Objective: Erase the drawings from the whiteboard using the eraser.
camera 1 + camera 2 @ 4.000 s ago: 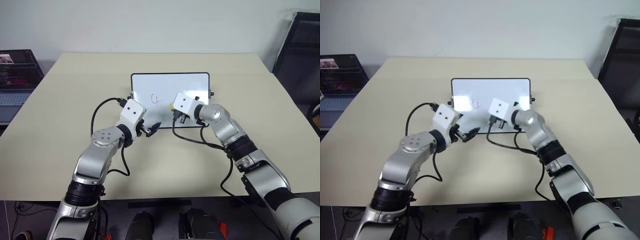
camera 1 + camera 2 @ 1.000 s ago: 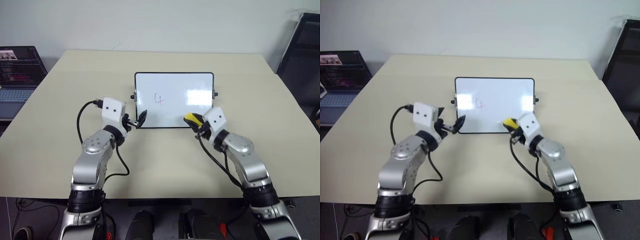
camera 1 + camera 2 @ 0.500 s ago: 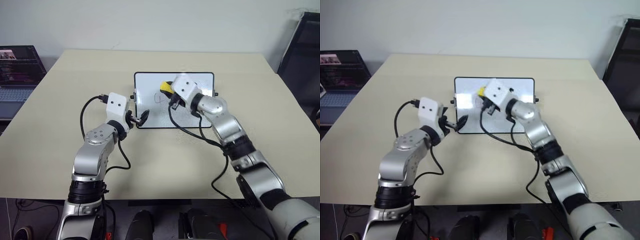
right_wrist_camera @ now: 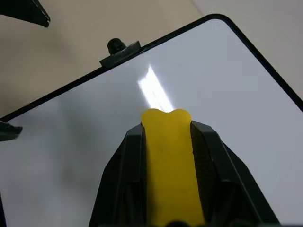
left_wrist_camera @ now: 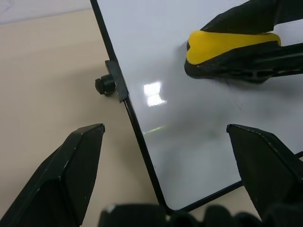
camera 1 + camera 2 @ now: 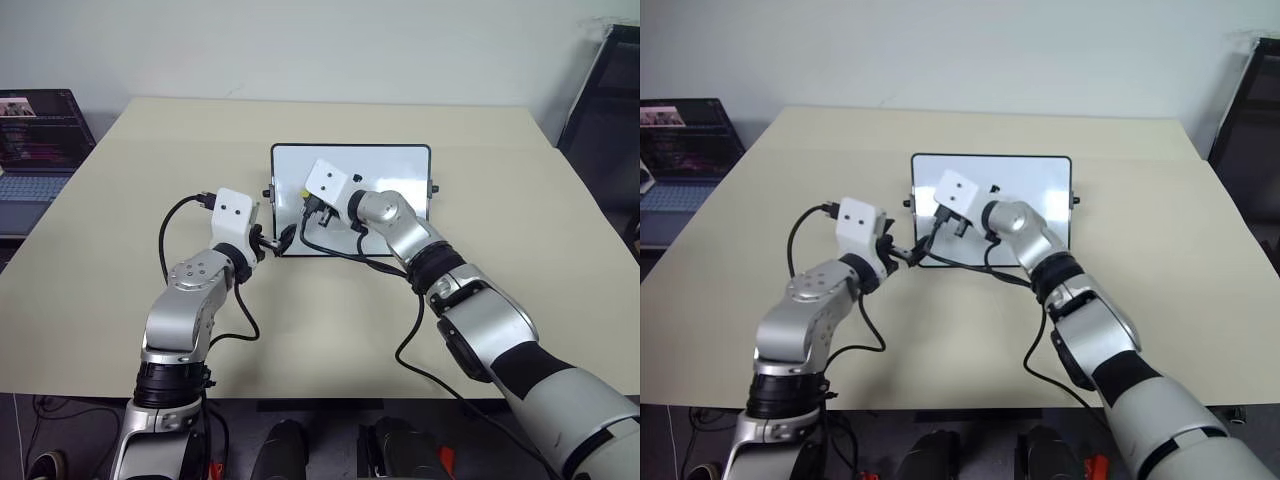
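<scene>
The whiteboard [image 5: 189, 118] looks glossy and smooth, throwing back light glare. The eraser [image 4: 169, 165] looks matt yellow; the beige surface [image 6: 330, 330] is matt.

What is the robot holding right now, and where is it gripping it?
The right tool is shut on the yellow eraser, its fingers clamping the long sides, over the whiteboard. The left tool is open, straddling the board's edge.

A wide beige table [image 6: 120, 250] is seen across the middle of the head views, backed by a plain pale wall [image 6: 330, 45]. Beyond the table's left edge an open laptop [image 6: 35, 135] is set, its screen lit (content too small to be read). At the far right a dark chair-like frame [image 6: 605, 90] is partly shown.
</scene>
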You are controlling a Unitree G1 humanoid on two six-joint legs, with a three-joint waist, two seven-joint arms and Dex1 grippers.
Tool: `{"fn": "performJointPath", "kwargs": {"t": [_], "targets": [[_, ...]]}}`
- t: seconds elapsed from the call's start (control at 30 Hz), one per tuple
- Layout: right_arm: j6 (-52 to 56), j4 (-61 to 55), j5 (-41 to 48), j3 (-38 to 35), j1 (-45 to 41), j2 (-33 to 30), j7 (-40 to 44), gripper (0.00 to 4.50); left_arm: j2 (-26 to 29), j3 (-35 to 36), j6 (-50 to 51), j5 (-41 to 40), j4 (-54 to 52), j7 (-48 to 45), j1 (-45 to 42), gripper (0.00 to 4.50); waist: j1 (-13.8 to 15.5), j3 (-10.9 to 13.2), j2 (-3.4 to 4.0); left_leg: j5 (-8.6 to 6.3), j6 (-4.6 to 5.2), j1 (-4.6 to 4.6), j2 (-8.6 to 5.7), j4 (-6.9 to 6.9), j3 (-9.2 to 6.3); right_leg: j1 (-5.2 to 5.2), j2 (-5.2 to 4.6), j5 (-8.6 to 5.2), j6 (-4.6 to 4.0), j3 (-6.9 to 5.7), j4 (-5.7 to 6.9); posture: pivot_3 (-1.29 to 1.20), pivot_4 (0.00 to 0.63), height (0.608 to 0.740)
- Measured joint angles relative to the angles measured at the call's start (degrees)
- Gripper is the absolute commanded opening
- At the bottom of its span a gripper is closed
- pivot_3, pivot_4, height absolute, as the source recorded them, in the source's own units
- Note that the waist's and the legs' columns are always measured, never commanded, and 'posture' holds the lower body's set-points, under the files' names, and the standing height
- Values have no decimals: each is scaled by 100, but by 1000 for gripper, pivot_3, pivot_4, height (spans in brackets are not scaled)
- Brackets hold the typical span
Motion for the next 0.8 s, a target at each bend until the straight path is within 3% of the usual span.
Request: {"fn": "performJointPath", "kwargs": {"t": [0.23, 0.57, 0.8], "targets": [[-59, 81, -126, 95, -1, -58, 308, 983, 0, -30, 17, -1, -122, 2, 4, 4500, 2, 0, 0, 1, 0, 11, -1, 5, -1, 4, 0, 1, -1, 0, 22, 0, 150, 740], [-263, 484, -213, -4, -211, -21, -468, 982, -9, -120, 121, -6, -234, -1, 5, 4500, -7, 0, 0, 4, -2, 23, -2, 9, 4, 4, 3, 0, -3, 2, 47, 0, 150, 740], [-219, 491, -257, 35, -210, -15, 1, 982, -8, -120, 110, -7, -234, -17, 68, 4500, -41, 0, 0, 3, -2, 28, -1, 8, 7, 5, 3, 0, -3, 2, 50, 0, 150, 740]]}}
